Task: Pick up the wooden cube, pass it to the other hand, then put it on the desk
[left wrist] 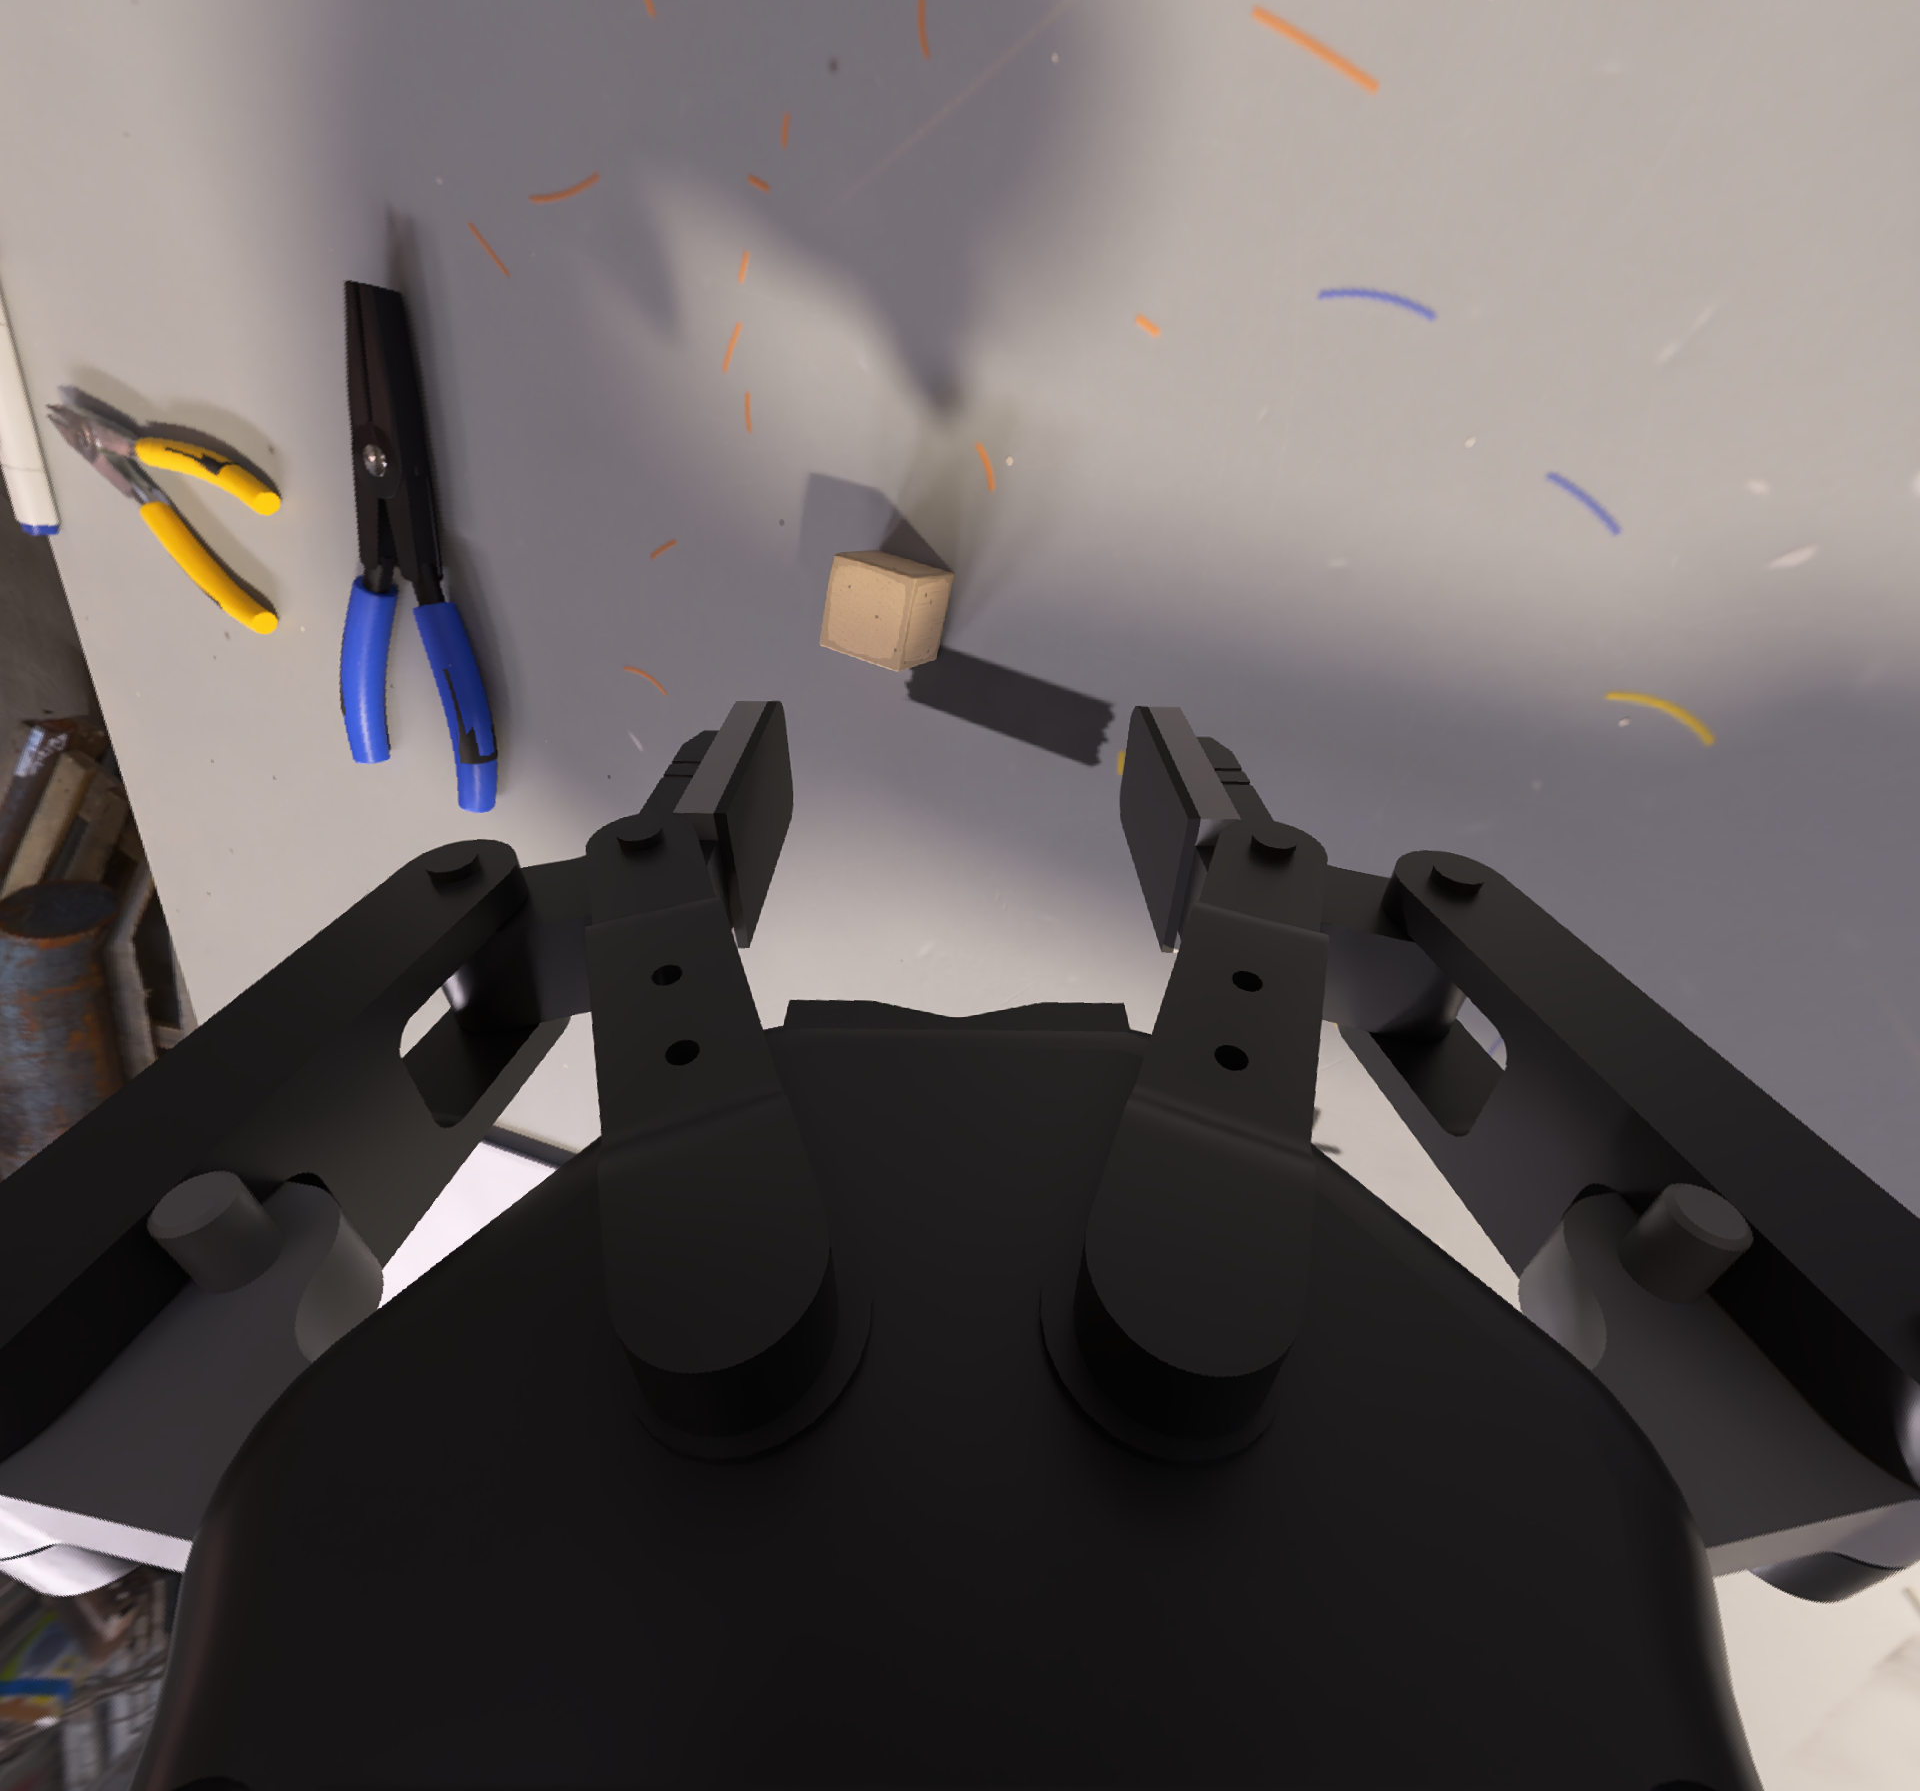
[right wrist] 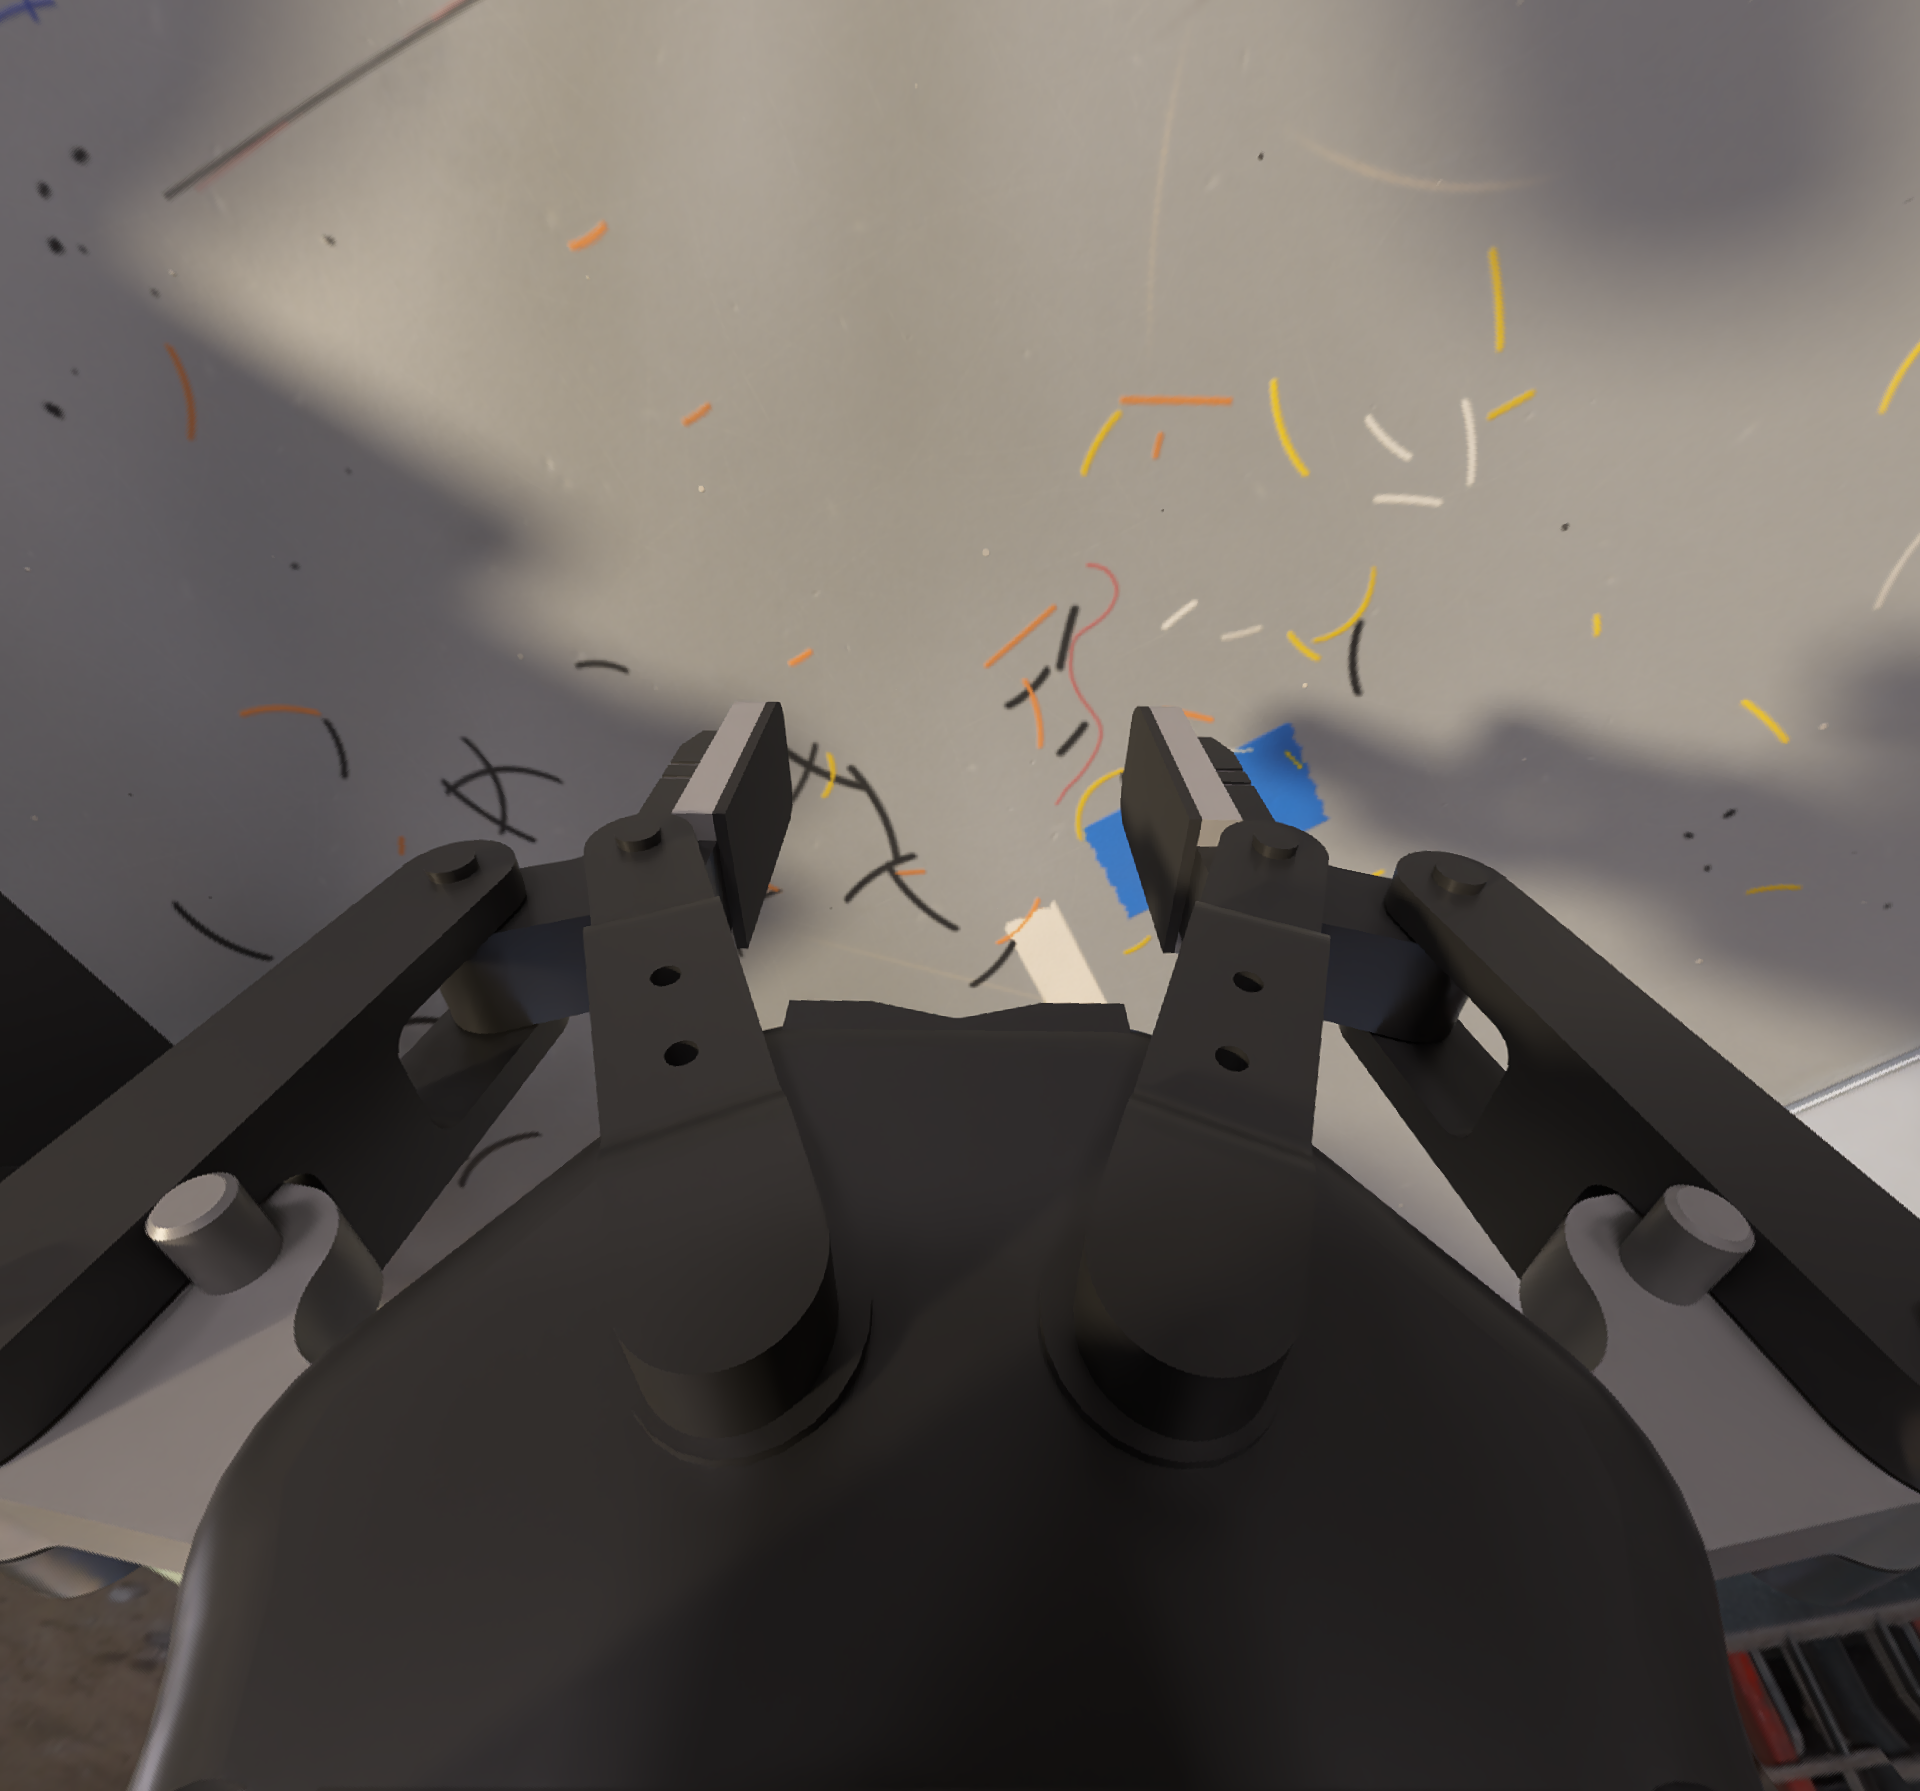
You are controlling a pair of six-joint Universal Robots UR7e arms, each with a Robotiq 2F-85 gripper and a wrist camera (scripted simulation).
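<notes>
A small light wooden cube [left wrist: 886, 609] rests on the grey desk [left wrist: 1351, 515] in the left wrist view, just ahead of my left gripper [left wrist: 954, 744]. The left gripper is open and empty, hovering above the desk with the cube beyond its fingertips and slightly left of centre. My right gripper [right wrist: 954, 744] is open and empty above another part of the desk [right wrist: 831, 287]. The cube does not show in the right wrist view.
Blue-handled pliers [left wrist: 410, 546] and yellow-handled cutters [left wrist: 177, 505] lie at the desk's left, near a white marker [left wrist: 23, 432] at the edge. Wire scraps litter the desk. Blue tape [right wrist: 1283, 785] and a white strip [right wrist: 1060, 952] lie under my right gripper.
</notes>
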